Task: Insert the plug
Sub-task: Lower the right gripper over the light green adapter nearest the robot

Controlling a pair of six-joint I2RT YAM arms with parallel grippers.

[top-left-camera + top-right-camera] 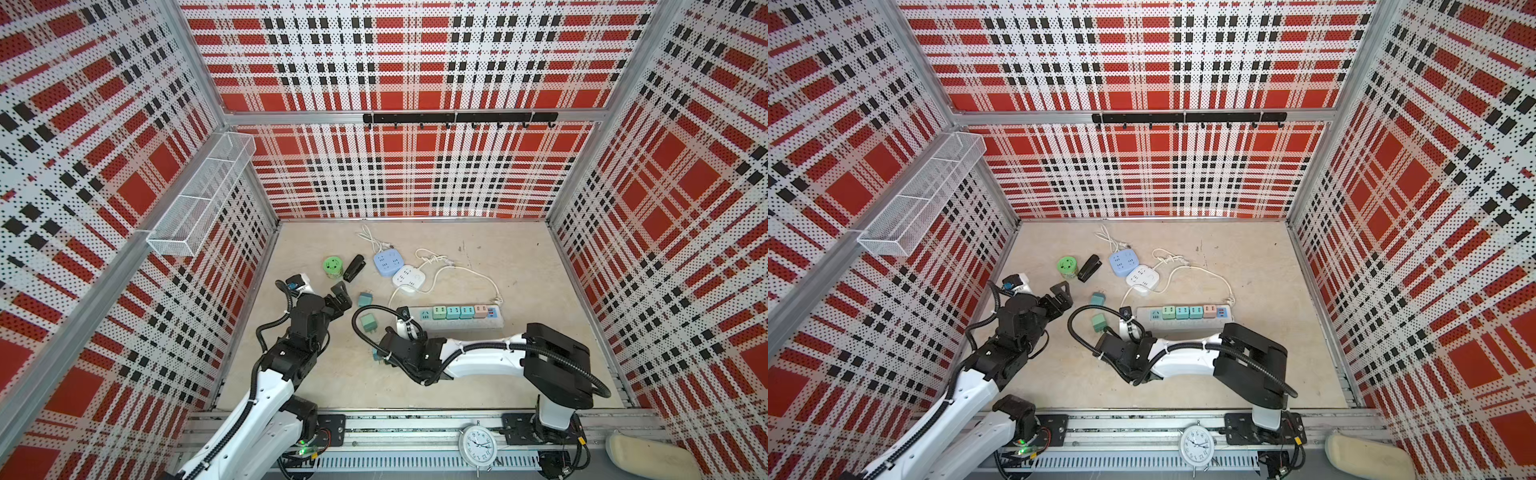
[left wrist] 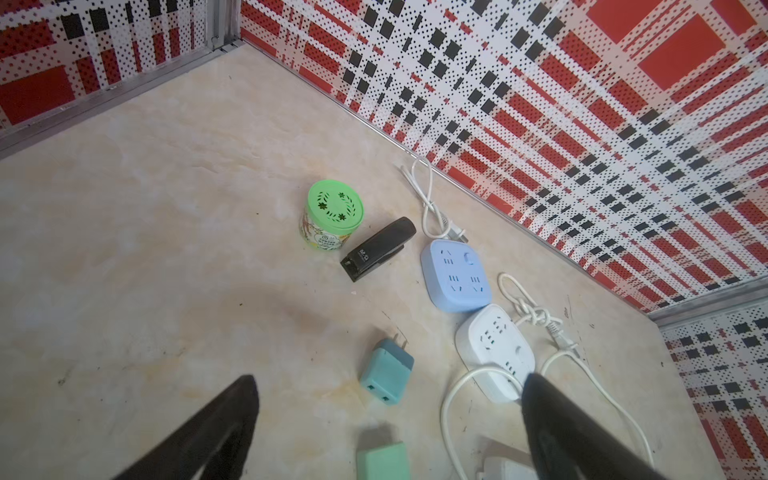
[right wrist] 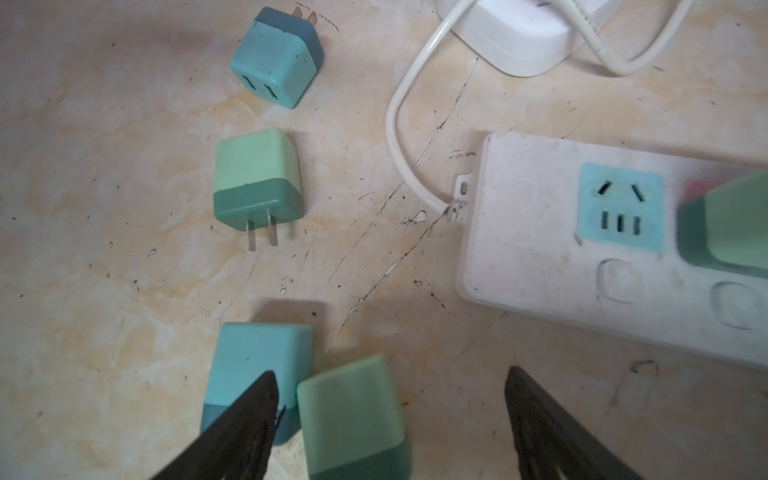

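Green plug (image 3: 353, 411) lies on the table (image 3: 124, 270) inside my right claw (image 3: 390, 372), fingers spread and not yet pinching: I judge this the pick-up step. Next I should clamp it, lift, point its prongs down, and carry it toward 2 o'clock to the free socket (image 1: 424, 314) on the strip (image 1: 457, 326).

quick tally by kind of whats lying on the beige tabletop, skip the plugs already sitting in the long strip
loose plugs: 4
square socket blocks: 2
long power strip: 1
black stapler: 1
green canister: 1
total: 9
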